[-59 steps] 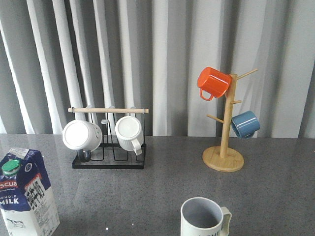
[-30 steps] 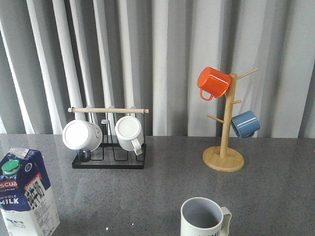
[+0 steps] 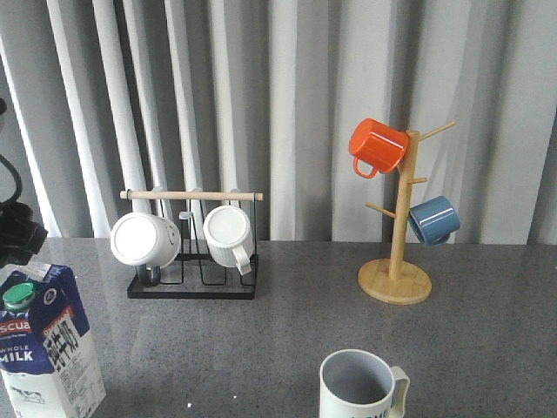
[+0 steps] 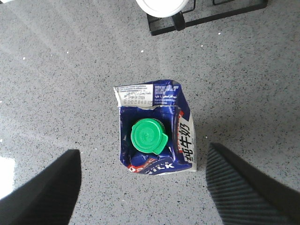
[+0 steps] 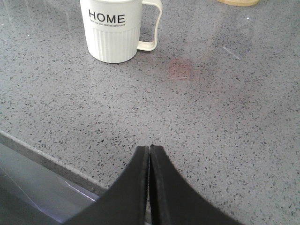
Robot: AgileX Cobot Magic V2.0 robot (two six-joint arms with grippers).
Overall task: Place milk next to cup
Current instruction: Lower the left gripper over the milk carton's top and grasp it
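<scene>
The milk [image 3: 48, 335] stands upright on the grey speckled worktop [image 3: 287, 322] at the near left of the front view, its green cap [image 3: 19, 296] on the sloped top and "WHOLE MILK" lettering on the face toward the camera. From the left wrist view the carton [image 4: 154, 131] is seen from directly above, green cap [image 4: 148, 136] uppermost, with the left gripper [image 4: 140, 187] spread wide: one dark finger [image 4: 42, 187] sits on one side of the carton and the other [image 4: 248, 183] on the opposite side, neither touching it. In the front view a dark part of the left arm [image 3: 13, 222] shows at the left edge above the milk. The cup [image 3: 361, 387], a white mug with a grey interior and side handle, stands at the near centre-right of the worktop, well apart from the milk; the right wrist view shows its "HOME" lettering [image 5: 117, 30]. The right gripper [image 5: 150, 187] has its fingers pressed together with nothing between them, above the worktop's near edge. Farther back, a black rack [image 3: 193, 252] holds two ribbed white mugs [image 3: 144, 239], and a wooden mug tree [image 3: 399, 226] carries an orange mug [image 3: 377, 145] and a blue mug [image 3: 433, 219] in front of a grey curtain [image 3: 287, 104].
</scene>
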